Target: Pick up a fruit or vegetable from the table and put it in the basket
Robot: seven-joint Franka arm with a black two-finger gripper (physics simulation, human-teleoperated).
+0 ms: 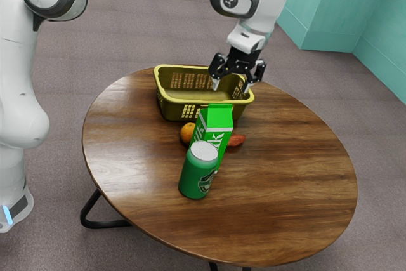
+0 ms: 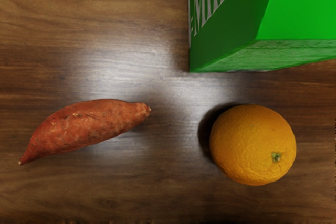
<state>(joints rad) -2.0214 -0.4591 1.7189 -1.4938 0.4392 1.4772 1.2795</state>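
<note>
At the front of the wooden table [image 1: 285, 188], a green can [image 1: 193, 179] stands before a milk carton [image 1: 219, 118]. Behind them, an orange [image 2: 252, 145] and a sweet potato [image 2: 89, 127] lie apart. Above, the gripper [image 1: 231, 87] is spread wide, empty. Farther sits a yellow basket [image 1: 174, 110].

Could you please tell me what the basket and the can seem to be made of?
The basket looks like glossy yellow-olive plastic, judging by its smooth rim and evenly moulded slots. The can is probably painted metal: its green side is smooth and rounded, with a pale round top, though plastic can't be ruled out.
</note>
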